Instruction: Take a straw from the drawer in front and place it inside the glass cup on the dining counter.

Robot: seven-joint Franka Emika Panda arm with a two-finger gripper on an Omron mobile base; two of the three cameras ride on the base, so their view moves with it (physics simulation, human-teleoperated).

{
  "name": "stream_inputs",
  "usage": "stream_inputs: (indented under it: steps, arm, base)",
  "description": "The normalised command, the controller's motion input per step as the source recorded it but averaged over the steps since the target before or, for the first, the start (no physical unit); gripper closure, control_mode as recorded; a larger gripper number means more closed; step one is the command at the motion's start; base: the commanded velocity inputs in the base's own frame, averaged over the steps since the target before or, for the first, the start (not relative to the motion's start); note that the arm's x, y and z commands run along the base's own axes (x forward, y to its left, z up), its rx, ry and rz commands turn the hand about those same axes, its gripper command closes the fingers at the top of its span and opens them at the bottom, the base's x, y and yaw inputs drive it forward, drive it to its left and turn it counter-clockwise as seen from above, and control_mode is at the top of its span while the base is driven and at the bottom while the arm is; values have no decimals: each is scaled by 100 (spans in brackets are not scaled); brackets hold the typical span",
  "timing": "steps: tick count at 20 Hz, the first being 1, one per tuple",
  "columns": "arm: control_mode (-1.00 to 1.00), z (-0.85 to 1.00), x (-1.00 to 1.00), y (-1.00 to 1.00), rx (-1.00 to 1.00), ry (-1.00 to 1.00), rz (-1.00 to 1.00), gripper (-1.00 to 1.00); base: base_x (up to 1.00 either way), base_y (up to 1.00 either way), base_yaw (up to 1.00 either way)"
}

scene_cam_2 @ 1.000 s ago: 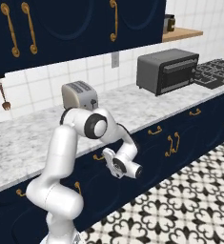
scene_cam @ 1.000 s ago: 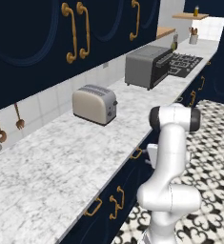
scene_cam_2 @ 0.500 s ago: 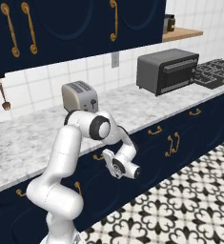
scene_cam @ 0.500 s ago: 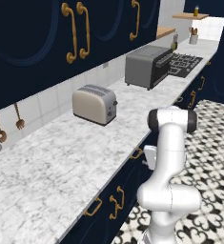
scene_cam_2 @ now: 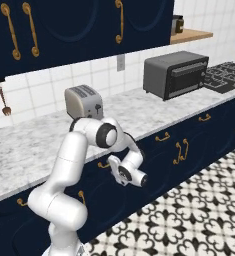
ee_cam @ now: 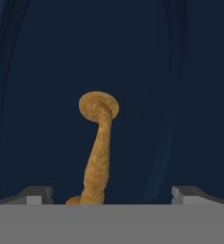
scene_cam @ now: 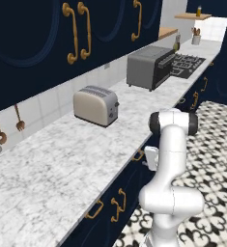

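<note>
The drawer (ee_cam: 180,95) is a dark navy front, shut, seen close up in the hand view. Its curved brass handle (ee_cam: 100,143) rises between my two fingertips (ee_cam: 35,194). My gripper (ee_cam: 111,198) is open, with one finger on each side of the handle and apart from it. From the right base view the gripper (scene_cam_2: 111,162) points at the drawer front just under the marble worktop, right at the brass handle (scene_cam_2: 104,165). The left base view shows the gripper (scene_cam: 146,157) by the same handle (scene_cam: 138,155). The straw, the glass cup and the dining counter are out of view.
A marble worktop (scene_cam_2: 34,150) runs above the drawers, carrying a toaster (scene_cam_2: 83,101) and a toaster oven (scene_cam_2: 175,74). Navy wall cabinets with brass handles (scene_cam: 76,34) hang overhead. A stove (scene_cam: 188,61) lies further along. The floor (scene_cam_2: 189,215) is patterned tile.
The arm's elbow has shifted slightly toward the cabinets. The gripper stays open at the drawer handle.
</note>
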Motion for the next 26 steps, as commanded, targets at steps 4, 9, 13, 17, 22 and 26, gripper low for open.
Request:
stream_inputs:
  steps: [4, 9, 13, 17, 22, 26]
  arm:
    - [-100, -1, 17, 7, 3, -3, 0, -100]
    - [-100, -12, 16, 9, 1, 0, 0, 100]
    - [-100, -4, 4, 1, 0, 0, 0, 100]
    - [-100, 0, -1, -1, 0, 0, 0, 100]
    - [-100, -13, -23, -27, 0, 0, 0, 100]
    - [-100, -16, -42, -61, 0, 0, 0, 100]
  base:
    - [0, 0, 0]
    - [0, 0, 0]
    - [0, 0, 0]
    - [0, 0, 0]
    - [0, 0, 0]
    - [0, 0, 0]
